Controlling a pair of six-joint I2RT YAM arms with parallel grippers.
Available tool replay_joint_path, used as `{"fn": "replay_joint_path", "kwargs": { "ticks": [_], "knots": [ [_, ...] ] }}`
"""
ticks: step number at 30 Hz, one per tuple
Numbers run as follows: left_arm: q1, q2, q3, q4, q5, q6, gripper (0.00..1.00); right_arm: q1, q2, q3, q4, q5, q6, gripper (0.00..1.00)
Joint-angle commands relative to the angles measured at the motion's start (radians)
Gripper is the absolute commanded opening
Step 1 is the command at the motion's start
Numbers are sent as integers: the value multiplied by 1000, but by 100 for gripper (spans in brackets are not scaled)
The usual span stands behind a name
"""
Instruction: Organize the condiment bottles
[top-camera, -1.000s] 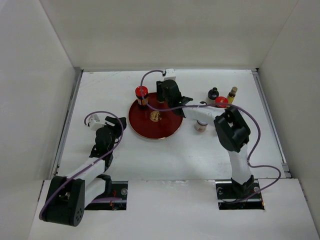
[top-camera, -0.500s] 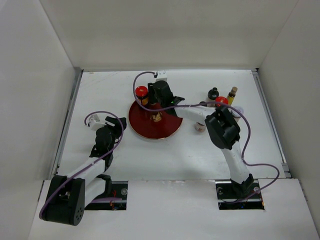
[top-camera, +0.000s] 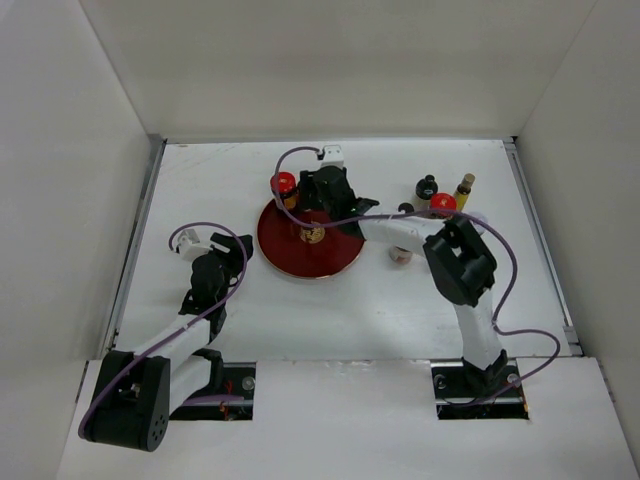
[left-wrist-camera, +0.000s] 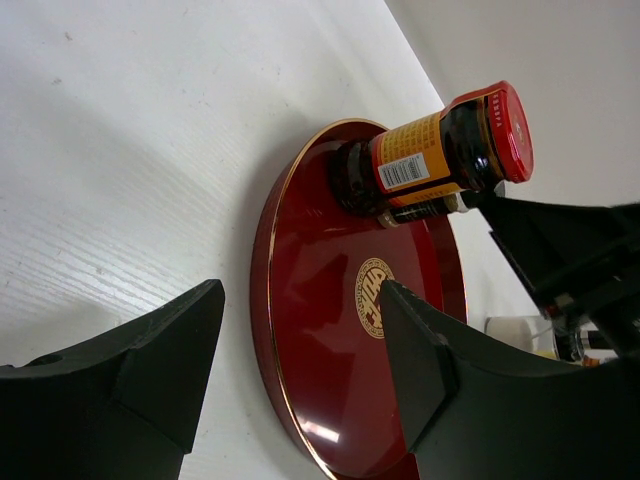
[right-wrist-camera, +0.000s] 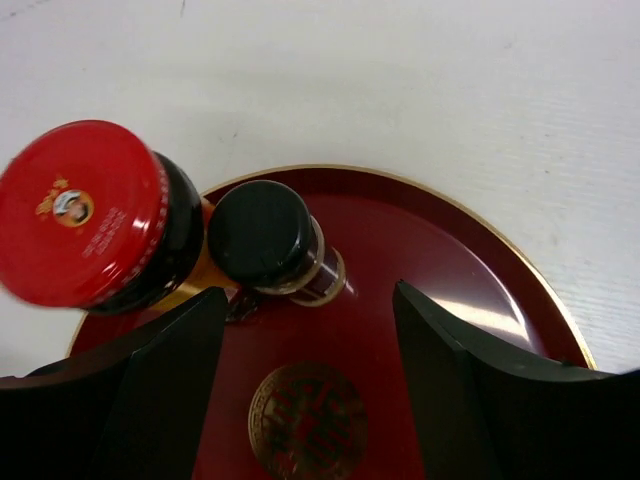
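Red-lidded jar (left-wrist-camera: 432, 160), orange barcode label; gold-emblem tray (left-wrist-camera: 305, 300).

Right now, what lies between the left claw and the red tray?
Only white table. The top view shows a short bare strip between the left claw and the red tray. The left wrist view agrees.

On the surface (top-camera: 350, 310), the tray (top-camera: 300, 262) lies toward the far edge, left of the middle. On its far-left rim stand a large jar (top-camera: 284, 186) and, just beside it, a small bottle (right-wrist-camera: 265, 232). Right of the tray stands a lone jar (top-camera: 400, 255). Behind that jar, toward the far right corner, is a cluster of bottles (top-camera: 443, 203).
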Motion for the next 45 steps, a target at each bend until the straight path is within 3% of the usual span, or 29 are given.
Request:
{"fn": "replay_joint_path", "kwargs": {
  "ticks": [1, 6, 10, 12, 15, 19, 27, 35, 42, 45],
  "knots": [
    [-3, -20, -2, 53, 1, -1, 62, 6, -170, -61, 68, 35, 23, 73],
    [2, -19, -3, 53, 10, -7, 62, -18, -344, -268, 129, 84, 25, 67],
    [-9, -6, 1, 53, 4, -7, 62, -85, -456, -431, 144, 129, 44, 41],
    [-9, -6, 3, 53, 7, -7, 62, -128, -505, -492, 121, 147, 51, 35],
    [-18, -3, 4, 53, -5, -3, 62, -178, -579, -569, 81, 199, 45, 41],
    [-12, -9, 6, 53, 0, 0, 62, -239, -622, -640, 74, 239, 23, 64],
    [-15, -5, 6, 53, -8, 7, 62, -274, -580, -645, 69, 238, 17, 71],
    [-13, 4, 7, 53, 1, 2, 62, -287, -510, -600, 43, 207, 29, 70],
    [-10, 4, 7, 54, 7, -1, 62, -280, -514, -586, 64, 210, 25, 45],
    [-18, -5, 6, 54, -5, 5, 62, -280, -548, -592, 101, 225, 12, 41]
  ]
}}
